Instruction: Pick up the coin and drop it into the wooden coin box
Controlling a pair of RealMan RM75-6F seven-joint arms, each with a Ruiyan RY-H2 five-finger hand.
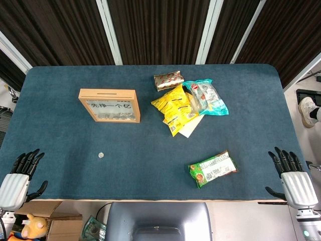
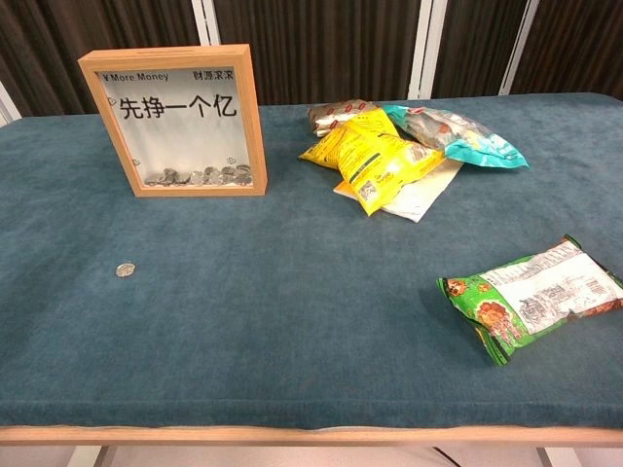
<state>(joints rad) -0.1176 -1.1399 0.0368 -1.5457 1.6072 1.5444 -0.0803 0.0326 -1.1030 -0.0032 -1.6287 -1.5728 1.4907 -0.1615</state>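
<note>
Since the coin [image 1: 101, 155] lies flat on the tabletop [image 1: 150, 170] toward its front-left corner, well apart from everything else, it looks to be the hard part of this job: a thin, stiff, light metal disc with almost no edge standing above the cloth. My judgement is that it wants a pinch across its rim between thumb and a fingertip, and that the smooth faces could slip if squeezed off-centre. The wooden coin box [image 1: 109, 105] stands upright behind it, nearer the back-left of the tabletop, with a slot in its top edge and a layer of coins visible behind its clear front; the drop needs the disc turned on edge over that slot.

The left hand [image 1: 17, 181] hangs off the front-left corner, fingers spread and holding nothing. The right hand [image 1: 293, 181] sits off the front-right corner, likewise spread and empty.

The tabletop wears a dark teal felt-like cover, soft enough that fingertips may press in under the rim. Yellow and pale-blue snack bags [image 1: 188, 103] pile near the back centre, and a green snack packet [image 1: 213, 169] lies toward the front right. Dark curtains [image 1: 160, 30] hang behind.
</note>
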